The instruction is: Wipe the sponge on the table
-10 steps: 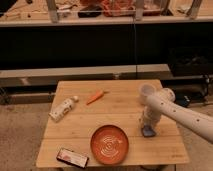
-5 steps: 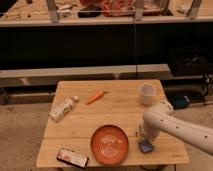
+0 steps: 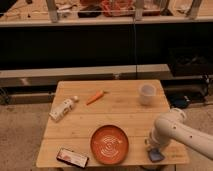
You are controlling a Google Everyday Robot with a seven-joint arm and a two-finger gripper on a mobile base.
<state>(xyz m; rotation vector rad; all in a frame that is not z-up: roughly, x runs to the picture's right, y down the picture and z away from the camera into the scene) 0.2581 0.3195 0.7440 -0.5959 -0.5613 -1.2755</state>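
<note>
The small blue sponge (image 3: pixel 156 156) lies on the light wooden table (image 3: pixel 115 117) near its front right corner. My gripper (image 3: pixel 152 148) points straight down onto the sponge's left part and is shut on it. The white arm (image 3: pixel 182 136) reaches in from the right and hides the top of the gripper. Part of the sponge shows just below and to the right of the gripper.
An orange plate (image 3: pixel 109 144) sits just left of the sponge. A white cup (image 3: pixel 146 93) stands at the back right, with a carrot (image 3: pixel 96 96) at the back centre and a white bottle (image 3: pixel 63 108) on the left. A dark phone-like thing (image 3: pixel 72 157) lies front left. A long grey shelf (image 3: pixel 75 75) runs behind the table.
The gripper has drawn the sponge across the table toward the front edge, then slightly right. The arm has swung down away from the cup, which now shows fully.
</note>
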